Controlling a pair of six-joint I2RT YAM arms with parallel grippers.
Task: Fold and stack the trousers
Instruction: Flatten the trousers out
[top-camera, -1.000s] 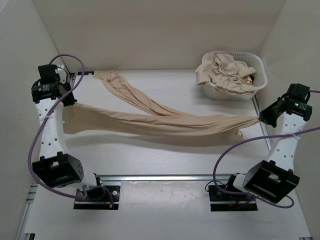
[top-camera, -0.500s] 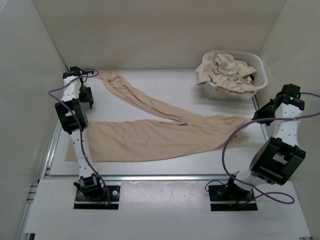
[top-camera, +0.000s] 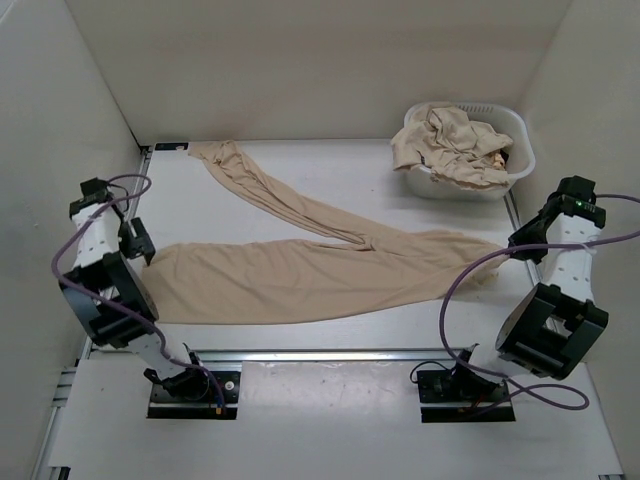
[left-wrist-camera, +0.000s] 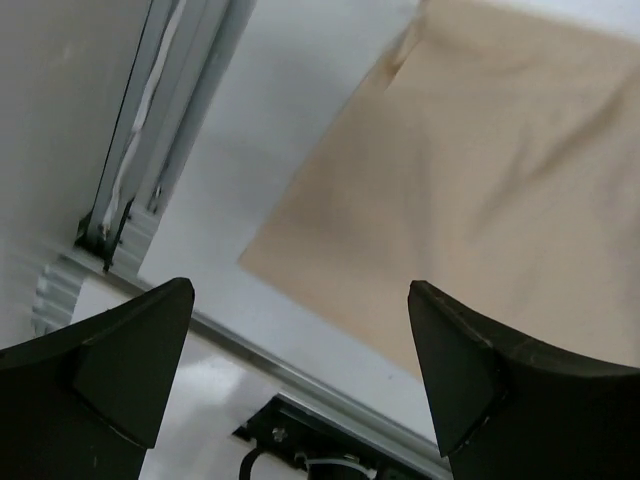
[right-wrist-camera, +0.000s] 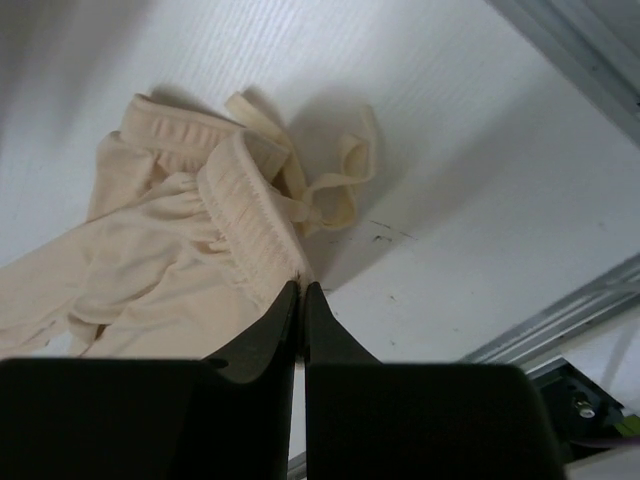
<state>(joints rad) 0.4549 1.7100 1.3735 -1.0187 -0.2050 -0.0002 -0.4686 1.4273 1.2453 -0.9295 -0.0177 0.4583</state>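
The beige trousers (top-camera: 300, 275) lie flat across the table, one leg running to the left edge, the other angling to the back left corner (top-camera: 235, 165). My left gripper (top-camera: 140, 245) hovers open just off the near leg's end. In the left wrist view the gripper (left-wrist-camera: 300, 345) holds nothing, and the leg's hem (left-wrist-camera: 480, 190) lies on the table beyond the fingers. My right gripper (top-camera: 512, 245) is shut on the waistband at the right side. The right wrist view shows its tips (right-wrist-camera: 302, 287) pinching the gathered waistband (right-wrist-camera: 250, 210), drawstring loose beside it.
A white slotted basket (top-camera: 515, 165) heaped with more beige cloth (top-camera: 450, 140) stands at the back right. White walls close in on both sides and the back. A metal rail (left-wrist-camera: 150, 190) runs along the table's left edge.
My left gripper has opened and let go of the leg, then come down toward the front. The trousers dropped from a stretched, lifted line to lying flat. The right gripper stays shut.
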